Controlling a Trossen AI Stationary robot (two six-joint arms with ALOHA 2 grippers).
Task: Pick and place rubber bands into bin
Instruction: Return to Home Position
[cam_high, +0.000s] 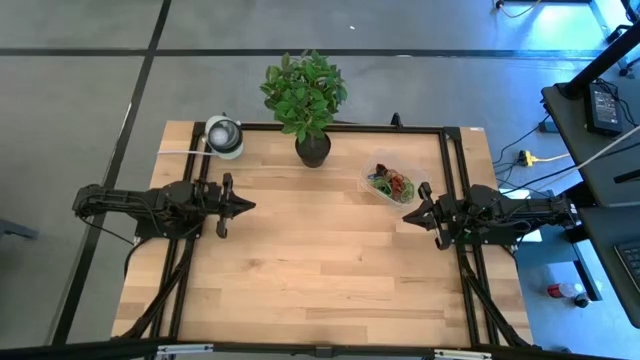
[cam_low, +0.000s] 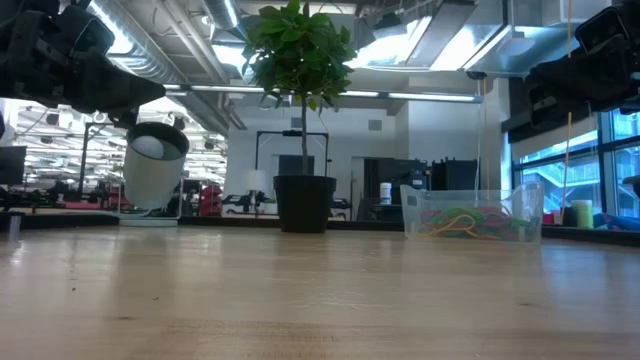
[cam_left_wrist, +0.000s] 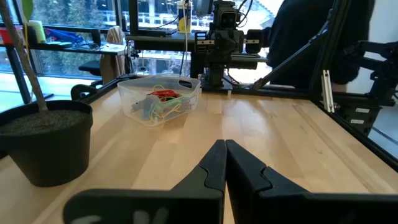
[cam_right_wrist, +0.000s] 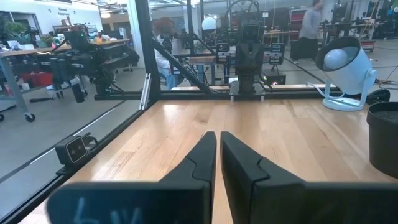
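The bin (cam_high: 372, 172), a clear shallow plastic tub, stands on the wooden table at the far right and holds a heap of red, green and yellow rubber bands (cam_high: 390, 185). In the low view the bin (cam_low: 520, 205) shows at the right, with the rubber bands (cam_low: 468, 222) on its floor. My left gripper (cam_high: 250, 206) hangs shut at the table's left side, pointing level toward the right, and its tips (cam_left_wrist: 224, 144) hold nothing. My right gripper (cam_high: 407, 214) hangs shut at the right side, just nearer than the bin, with its tips (cam_right_wrist: 217, 134) close together and nothing between them.
A black plant pot (cam_high: 312, 148) with a leafy plant stands at the far middle of the table. A round white-and-grey object (cam_high: 224, 136) stands at the far left corner. Black frame rails (cam_high: 450, 170) run along the table's sides. Bare wood lies between the two grippers.
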